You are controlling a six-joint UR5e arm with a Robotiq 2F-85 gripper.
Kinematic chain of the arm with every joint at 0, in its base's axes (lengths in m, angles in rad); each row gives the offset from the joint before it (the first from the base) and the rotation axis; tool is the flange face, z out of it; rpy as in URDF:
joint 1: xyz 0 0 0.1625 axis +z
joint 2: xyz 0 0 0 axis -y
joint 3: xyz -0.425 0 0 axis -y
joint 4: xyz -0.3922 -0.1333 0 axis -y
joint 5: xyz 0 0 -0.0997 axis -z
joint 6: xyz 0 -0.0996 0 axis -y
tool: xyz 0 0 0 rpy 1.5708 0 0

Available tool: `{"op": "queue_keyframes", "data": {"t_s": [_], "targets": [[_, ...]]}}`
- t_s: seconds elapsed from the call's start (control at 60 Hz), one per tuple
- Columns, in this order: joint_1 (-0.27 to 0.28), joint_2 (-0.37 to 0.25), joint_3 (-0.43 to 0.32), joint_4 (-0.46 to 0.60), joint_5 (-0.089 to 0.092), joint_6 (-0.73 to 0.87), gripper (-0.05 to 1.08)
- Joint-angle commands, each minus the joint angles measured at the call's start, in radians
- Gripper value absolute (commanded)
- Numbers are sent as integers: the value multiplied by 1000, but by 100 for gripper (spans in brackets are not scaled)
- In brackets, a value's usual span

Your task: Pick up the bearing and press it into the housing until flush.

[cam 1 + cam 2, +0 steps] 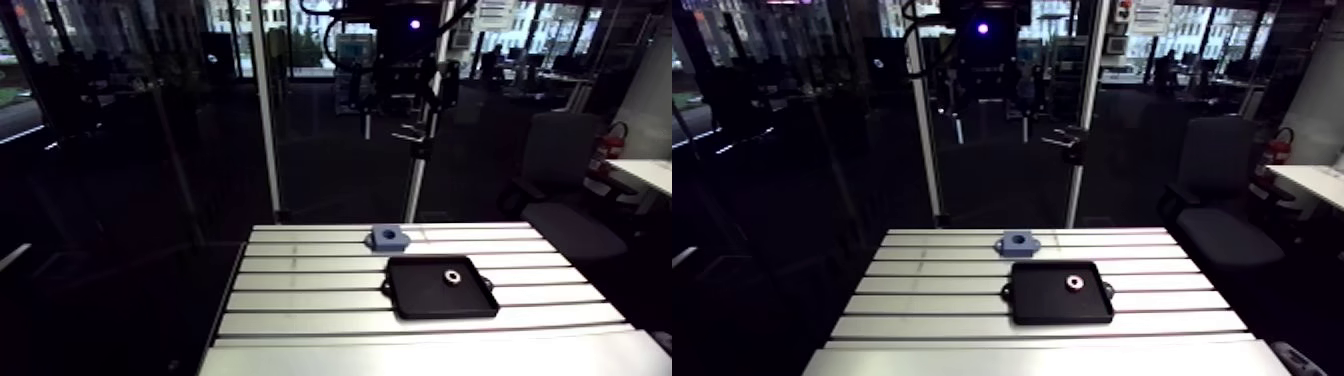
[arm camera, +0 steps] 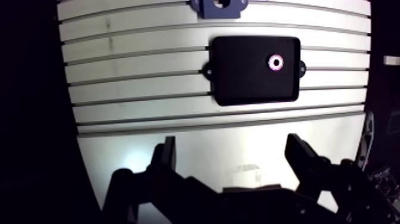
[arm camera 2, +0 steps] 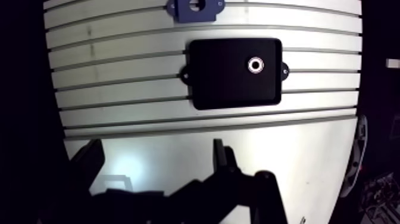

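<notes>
The tool point(image 2: 231, 140) hangs over the near tabletop point(image 2: 137, 119), its two fingers wide apart, holding nothing. Farther off, the bearing point(image 2: 276, 62) lies in the right part of a black tray point(image 2: 238, 83). The blue housing point(image 2: 218, 6) sits just behind the tray.

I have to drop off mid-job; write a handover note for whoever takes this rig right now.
Two-finger gripper: open, empty, above the slotted aluminium table.
Small silver ring bearing: ahead of it, lying in the flat black rectangular tray.
Blue-grey block housing: on the table just beyond the tray.
Done: nothing.
Left: grasp bearing, press it flush into housing.
</notes>
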Motion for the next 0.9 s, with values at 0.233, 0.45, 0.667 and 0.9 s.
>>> {"op": "queue_keyframes", "data": {"t_s": [0.233, 0.45, 0.667, 0.9], "targets": [[60, 46, -72, 25, 14, -12, 1], [60, 47, -69, 17, 14, -25, 1], [-13, 82, -49, -18, 12, -108, 1], [-129, 110, -4, -111, 12, -195, 1]]}}
